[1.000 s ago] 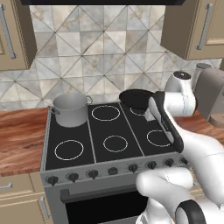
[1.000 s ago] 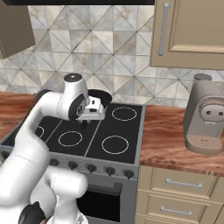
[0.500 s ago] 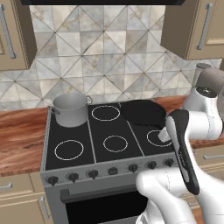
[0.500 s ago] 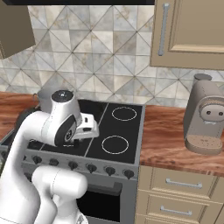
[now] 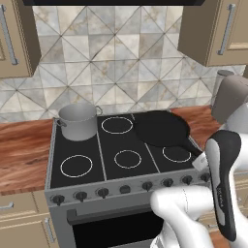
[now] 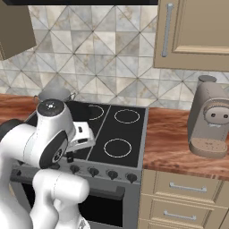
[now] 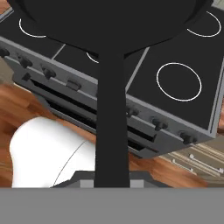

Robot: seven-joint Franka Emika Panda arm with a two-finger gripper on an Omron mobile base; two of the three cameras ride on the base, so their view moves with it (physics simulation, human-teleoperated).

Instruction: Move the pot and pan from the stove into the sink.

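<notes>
The black pan hangs tilted over the right side of the stove, its long handle running toward my gripper, which is shut on the handle's end. In the hand view the pan spreads across the top and its handle runs straight down to the gripper, above the stove. The grey pot stands upright on the back left burner, apart from the arm; in the right base view the pot peeks out behind my hand. The sink is out of view.
A grey coffee machine stands on the wooden counter right of the stove. More wooden counter lies to the left. Wall cabinets hang above, drawers sit below the right counter.
The arm has swung back toward the stove's front right, drawing the pan off the back right burner, forward and a little to the right. The pot has not moved.
</notes>
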